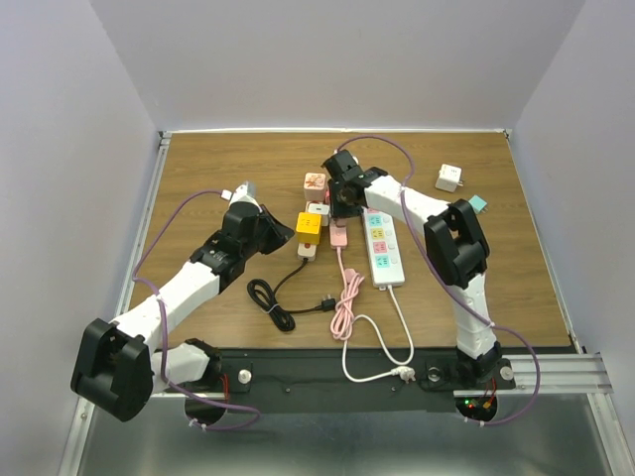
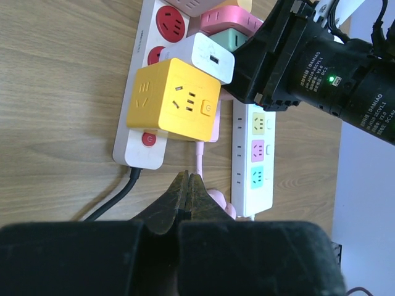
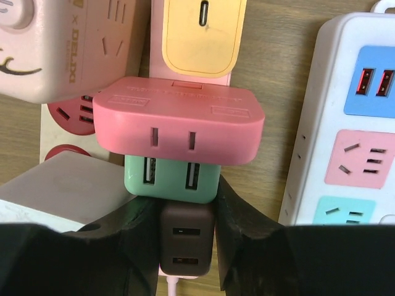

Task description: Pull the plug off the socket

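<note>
"delixi" stands on the pale pink cube socket [image 3: 62,49], "damiao" on the right arm's black motor housing [image 2: 364,92].

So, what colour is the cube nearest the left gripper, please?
Yellow cube, left wrist view.

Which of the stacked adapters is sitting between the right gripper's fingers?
The dark brown adapter with two USB ports, flanked by both fingers; the mint-green adapter and pink adapter sit farther out.
</note>
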Tool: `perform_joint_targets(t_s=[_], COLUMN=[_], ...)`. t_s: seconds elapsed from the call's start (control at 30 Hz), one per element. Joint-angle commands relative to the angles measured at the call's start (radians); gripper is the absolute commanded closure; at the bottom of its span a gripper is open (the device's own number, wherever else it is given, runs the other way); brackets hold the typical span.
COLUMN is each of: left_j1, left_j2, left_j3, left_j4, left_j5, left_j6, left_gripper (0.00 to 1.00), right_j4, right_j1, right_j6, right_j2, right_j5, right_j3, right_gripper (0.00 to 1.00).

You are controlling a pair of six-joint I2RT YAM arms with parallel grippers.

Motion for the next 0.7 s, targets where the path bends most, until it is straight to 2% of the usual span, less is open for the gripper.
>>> perform_joint_targets(t_s=[0.0,0.3,0.4,0.67], left_j1=[0.003,-0.007,-0.025,-0.155], left_j2=[-0.023,0.059,0.087,0.251], left_j3=[-0.013,-0.003,0.011,0.115], left_j4=[0.064,0.189,0.214,0.262], left_j5=[0.045,0.2,0.21,0.198], left_j6=[0.008,0.011,0.009,-0.009], left_gripper=[1.0,1.0,1.0,1.0], right_j4=[0.018,-0.077,-0.093,-0.157], right_j1=[-0.016,-0.051,-0.062,-0.066], right_j6=[-0.008,-0.051,-0.038,0.053], right_j2=[-0.062,-0.124,-0.142,-0.184], right_j5=[0.023,0.082,0.092,0.127], right_j3=[-0.026,-0.082,-0.108,-0.162], right_gripper=[1.0,1.0,1.0,1.0])
